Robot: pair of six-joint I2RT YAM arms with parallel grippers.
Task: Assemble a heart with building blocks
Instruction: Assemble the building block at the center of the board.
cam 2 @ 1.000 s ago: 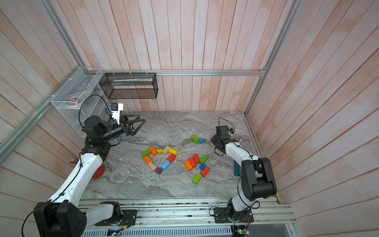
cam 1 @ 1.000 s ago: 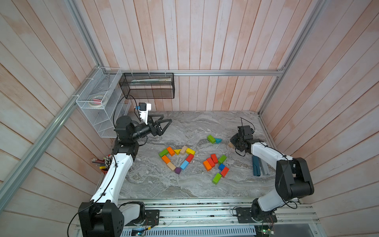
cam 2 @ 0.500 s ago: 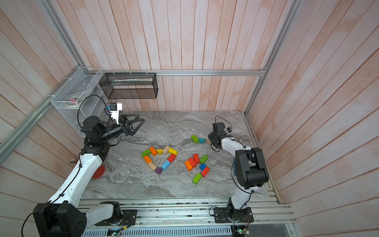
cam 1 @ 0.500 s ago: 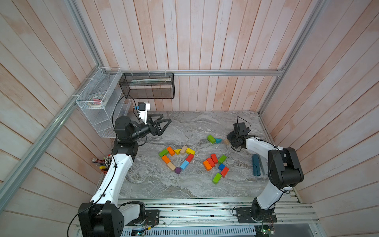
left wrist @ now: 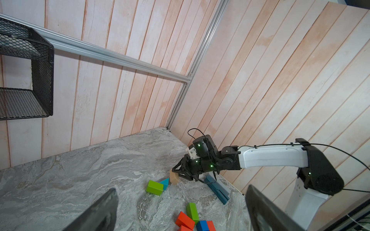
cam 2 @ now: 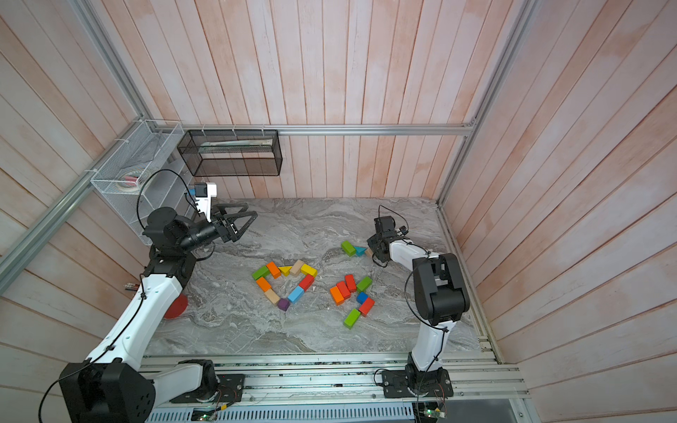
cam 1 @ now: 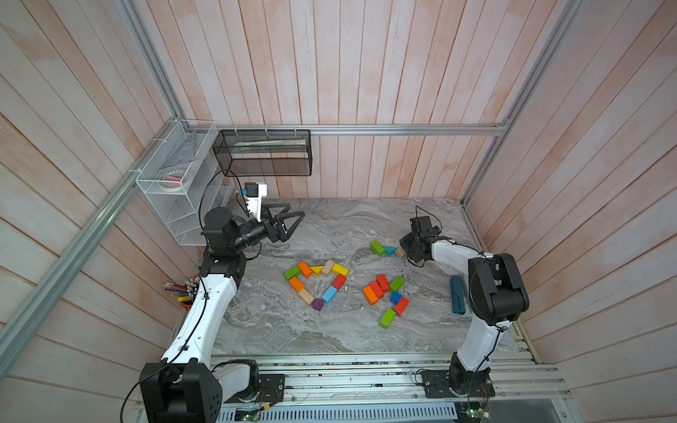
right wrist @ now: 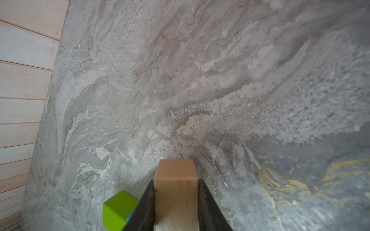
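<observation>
Tan block (left wrist: 174,178) carried closer to teal wedge (cam 1: 390,251).

Pink plank walls (cam 1: 366,73); grey marble tabletop (cam 1: 329,227); black mesh shelf (cam 1: 262,168)

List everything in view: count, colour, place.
heart blocks: 10, mixed colours, table centre
loose blocks: 7, four colours, beside heart
brick: 1, green, near right gripper
wedge: 1, teal, beside brick
tan block: 1, tan, in right gripper
bar: 1, dark teal, table's right edge
pencils: bunch, mixed, table's left
mesh shelf: 1, black, back wall
wire rack: 1, white, left wall
table: 1, grey, below all
left gripper: 1, black, open, raised
right gripper: 1, black, shut on tan block
</observation>
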